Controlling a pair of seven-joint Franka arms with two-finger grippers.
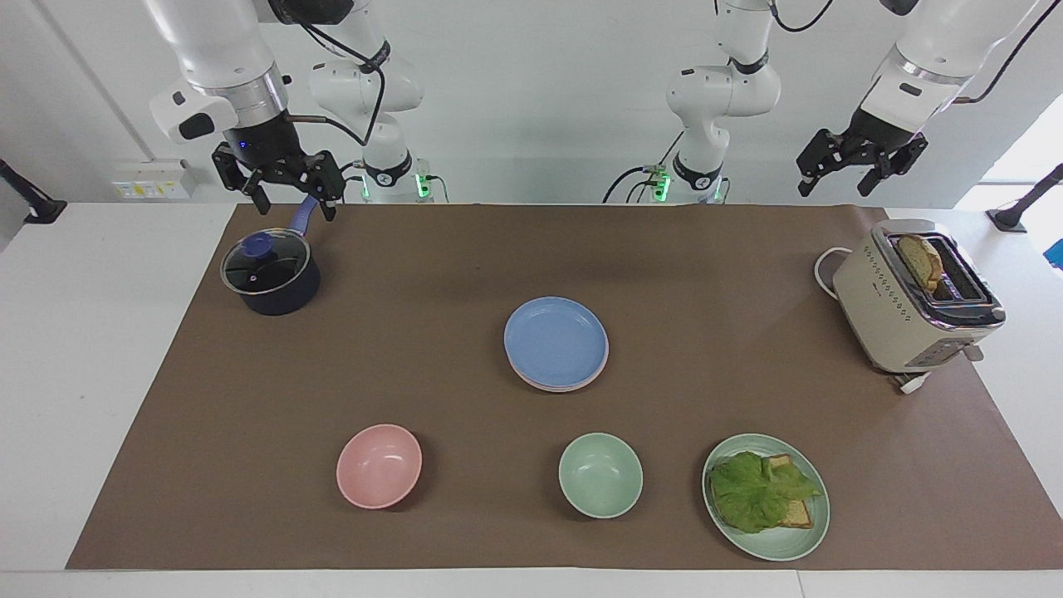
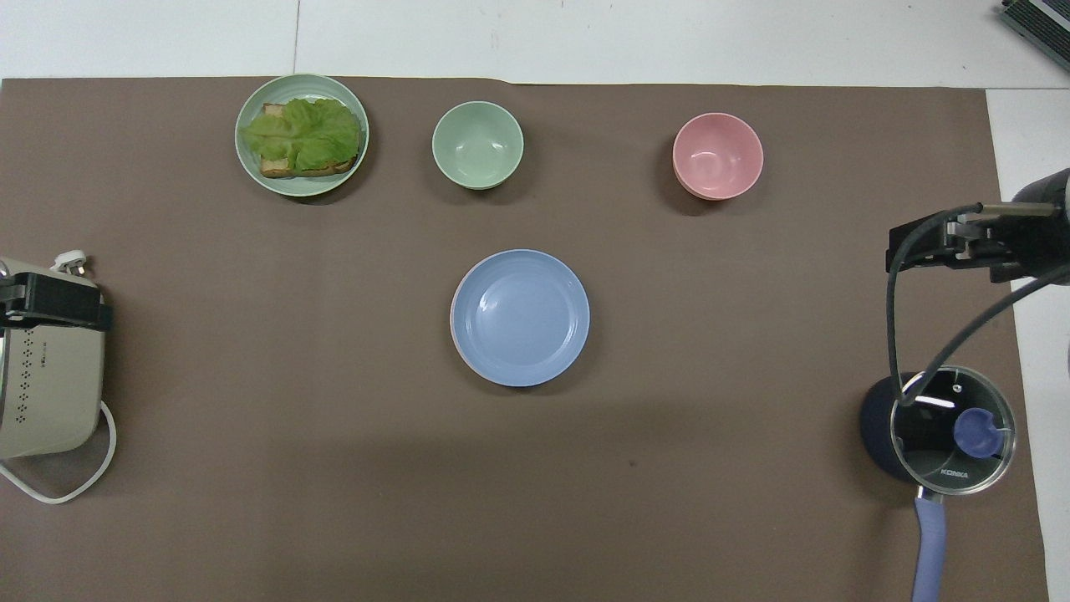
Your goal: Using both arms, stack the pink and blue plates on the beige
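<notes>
Both tools empty, spread apart, raised at table ends; blue plate (image 1: 555, 340) midway.

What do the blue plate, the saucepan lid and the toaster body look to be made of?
Blue plate: matte plastic or melamine, by its even colour and dull sheen.
Saucepan lid: clear glass with a metal rim, since the dark pot inside shows through and light glints off it.
Toaster: cream painted casing, probably metal or plastic, with shiny chrome trim around the slots.
</notes>
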